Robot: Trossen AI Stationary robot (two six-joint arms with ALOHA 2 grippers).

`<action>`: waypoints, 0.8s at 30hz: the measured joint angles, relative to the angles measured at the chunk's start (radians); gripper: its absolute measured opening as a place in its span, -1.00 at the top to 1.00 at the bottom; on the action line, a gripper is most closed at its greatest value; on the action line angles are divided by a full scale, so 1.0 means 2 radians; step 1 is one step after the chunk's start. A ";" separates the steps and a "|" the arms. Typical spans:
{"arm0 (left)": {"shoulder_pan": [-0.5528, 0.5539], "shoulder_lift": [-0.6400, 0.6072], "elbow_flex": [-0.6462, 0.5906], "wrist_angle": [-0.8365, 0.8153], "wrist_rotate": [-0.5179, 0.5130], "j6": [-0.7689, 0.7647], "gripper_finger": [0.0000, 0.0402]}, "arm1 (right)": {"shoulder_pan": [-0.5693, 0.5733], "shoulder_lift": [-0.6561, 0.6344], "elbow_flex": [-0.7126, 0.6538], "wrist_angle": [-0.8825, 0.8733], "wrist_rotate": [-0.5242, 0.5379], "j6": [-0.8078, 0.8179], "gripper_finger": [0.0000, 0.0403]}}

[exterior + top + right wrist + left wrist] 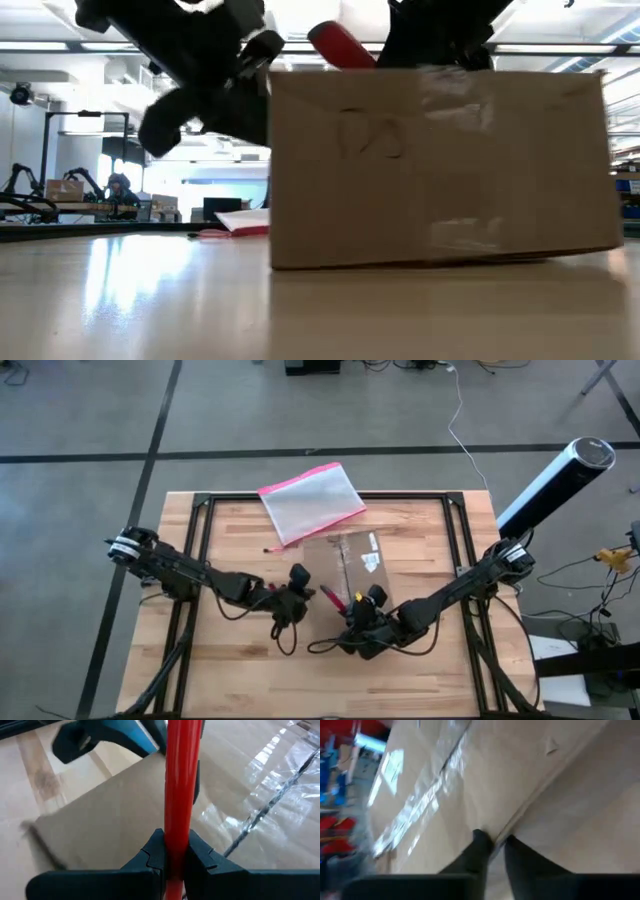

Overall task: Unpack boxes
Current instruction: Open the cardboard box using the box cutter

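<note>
Cardboard box point(345, 555) at frame centre on the tabletop point(420, 670) — tape seam partly slit, unopened. Right claw point(171, 851) clamps a red tool point(179, 780); left claw point(494, 841) nearly closed, pinching the box's edge — cutting and unpacking remain.

This is a robotics lab or workshop hall. The wooden surface point(250, 670) sits on a black metal frame above a grey concrete floor point(70, 510) marked with dark lines, with loose cables point(455, 420) trailing across it. Beyond the surface, the low view shows ceiling strip lights point(60, 45), further workbenches with another robot arm point(85, 182), and a seated person point(120, 190).
</note>
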 joint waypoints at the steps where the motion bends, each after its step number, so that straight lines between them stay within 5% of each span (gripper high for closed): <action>1: -0.001 0.000 0.000 0.007 0.019 -0.008 0.93 | 0.000 0.000 0.000 0.002 0.000 0.000 0.91; 9: -0.037 0.002 -0.001 0.034 0.093 -0.069 1.00 | 0.007 0.000 0.000 0.007 0.021 0.001 0.91; 24: -0.093 0.003 -0.002 0.051 0.094 -0.139 1.00 | 0.006 -0.009 0.001 0.004 0.015 -0.049 0.91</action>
